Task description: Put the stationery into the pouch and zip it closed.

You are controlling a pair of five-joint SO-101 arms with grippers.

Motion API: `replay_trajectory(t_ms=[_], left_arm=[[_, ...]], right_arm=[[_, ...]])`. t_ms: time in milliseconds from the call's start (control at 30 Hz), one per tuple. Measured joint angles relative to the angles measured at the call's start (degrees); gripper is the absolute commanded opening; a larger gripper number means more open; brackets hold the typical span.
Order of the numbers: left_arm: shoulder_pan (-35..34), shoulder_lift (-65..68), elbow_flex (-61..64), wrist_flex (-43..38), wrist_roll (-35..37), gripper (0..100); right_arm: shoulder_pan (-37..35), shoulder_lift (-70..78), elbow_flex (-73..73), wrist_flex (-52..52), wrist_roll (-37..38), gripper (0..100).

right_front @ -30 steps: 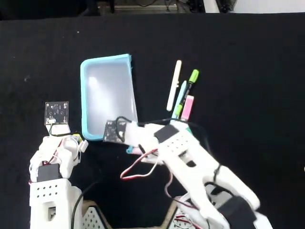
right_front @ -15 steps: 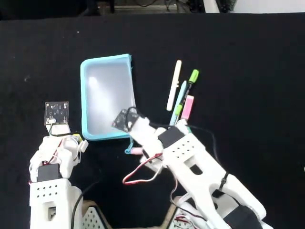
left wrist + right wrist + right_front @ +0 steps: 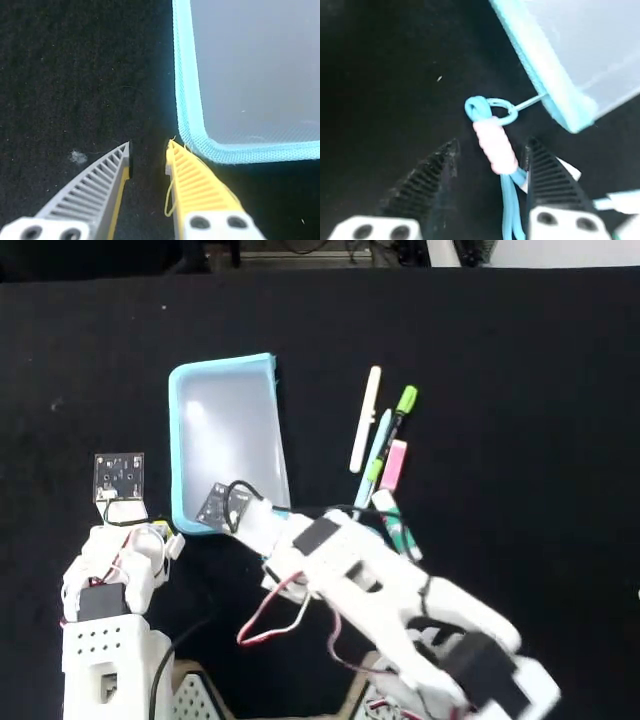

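Observation:
The pouch [image 3: 228,435], translucent white with a light blue rim, lies flat left of centre. Its zip pull [image 3: 494,145], a pink bead on a blue cord, sits off the pouch's near corner [image 3: 560,75], between the black fingers of my open right gripper [image 3: 492,143] without being clamped. Stationery lies right of the pouch: a white pen [image 3: 365,418], a green highlighter [image 3: 392,435], a blue pen [image 3: 380,435], a pink piece [image 3: 393,465] and a white-green pen [image 3: 397,525]. My left gripper [image 3: 148,146] is open on the cloth beside the pouch's other near corner [image 3: 192,135].
A black cloth [image 3: 520,390] covers the table. The right arm [image 3: 360,570] slants across the near middle, beside the white-green pen. The left arm [image 3: 105,580] stands at the near left. Open cloth lies at the far side and at the right.
The right arm has swung left along the pouch's near edge, uncovering the white-green pen. The left arm has not moved.

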Motion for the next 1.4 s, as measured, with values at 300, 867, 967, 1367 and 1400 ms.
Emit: replay_trajectory(t_ms=[300, 867, 967, 1367, 1400], left_arm=[[0.0, 0.0, 0.0, 0.0, 0.0, 13], [0.0, 0.0, 0.0, 0.0, 0.0, 13], [0.0, 0.0, 0.0, 0.0, 0.0, 13], [0.0, 0.0, 0.0, 0.0, 0.0, 13], [0.0, 0.0, 0.2, 0.0, 0.0, 13]], right_arm=[[6.2, 6.5, -6.9, 5.5, 0.4, 3.5], [17.8, 0.3, -6.7, 23.8, 0.4, 18.8], [17.8, 0.3, -8.6, 25.8, -0.6, 16.8], [6.7, 0.3, -7.4, 14.2, -11.3, 14.2], [6.2, 0.3, -6.5, 13.0, -11.9, 14.2]])
